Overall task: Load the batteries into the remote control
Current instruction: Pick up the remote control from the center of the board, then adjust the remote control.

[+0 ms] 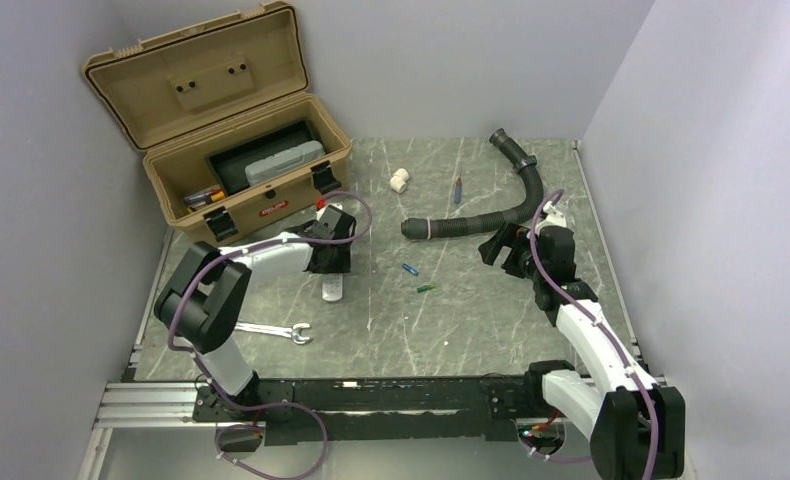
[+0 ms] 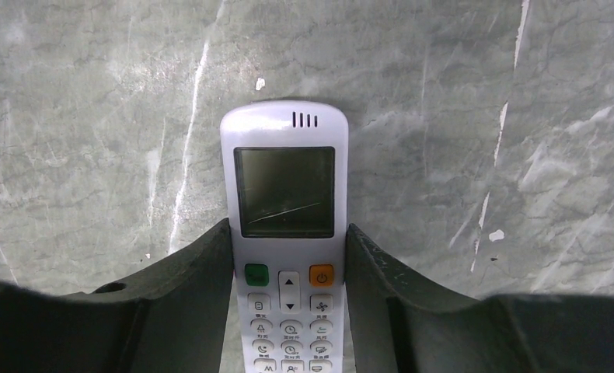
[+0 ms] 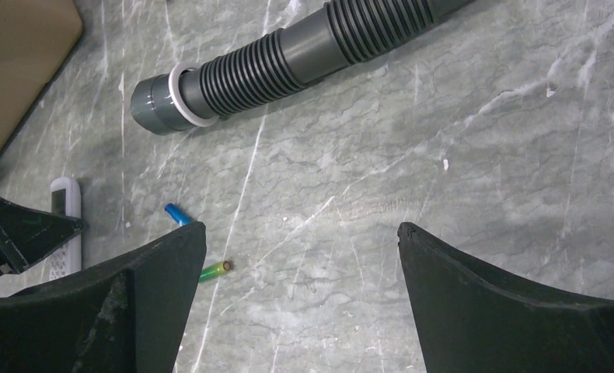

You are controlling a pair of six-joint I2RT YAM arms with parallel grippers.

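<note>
L gripper [image 2: 288,229] jaws pressed on both long sides of white rectangular plastic remote w/ grey display [image 2: 284,155], lying face-up on grey marbled table [image 2: 94,116]. R gripper [image 3: 301,227] wide, empty. Rec: centre squeeze, lift level.

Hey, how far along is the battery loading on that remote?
Done: nothing loaded. In hand: the left tool grips the remote, face up on the table. Remaining: blue battery and green battery lie loose on the table; the open right tool holds nothing.
</note>
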